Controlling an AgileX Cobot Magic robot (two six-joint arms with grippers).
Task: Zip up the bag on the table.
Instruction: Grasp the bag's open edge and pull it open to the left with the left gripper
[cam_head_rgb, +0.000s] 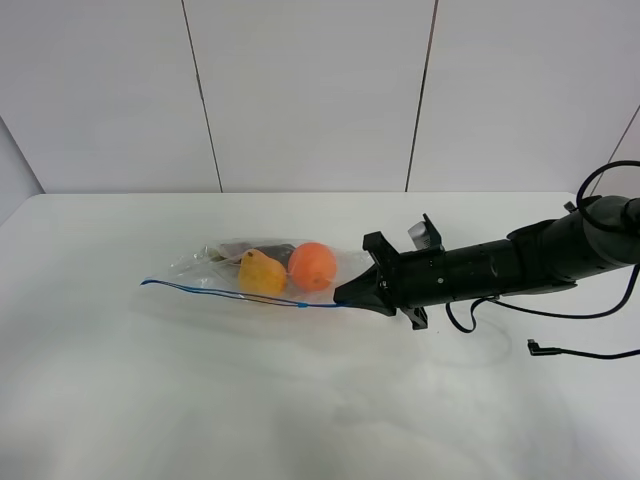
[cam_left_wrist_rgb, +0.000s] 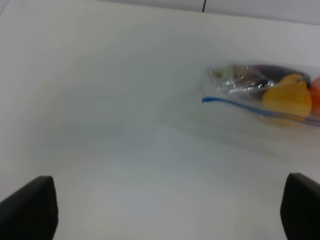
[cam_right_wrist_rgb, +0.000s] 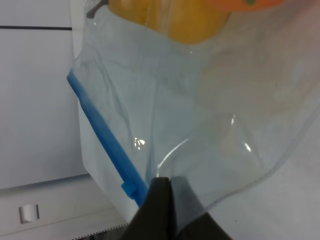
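Blue zip strip (cam_head_rgb: 220, 292) lies slack — right end effector (cam_head_rgb: 347, 293), pinching the bag (cam_head_rgb: 262, 262) by its end, should hold it taut for the spread left end effector (cam_left_wrist_rgb: 165, 207).

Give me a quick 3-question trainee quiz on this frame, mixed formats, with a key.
1. True or false: the left gripper is clamped on the bag.
2. In the high view, the right gripper pinches the bag at which part of the blue zip strip? A) left end B) right end C) middle
3. Fill in: the fruit nearest the right gripper is ____ in colour.
Key: 1 false, it is open over the table, apart from the bag; 2 B; 3 orange.
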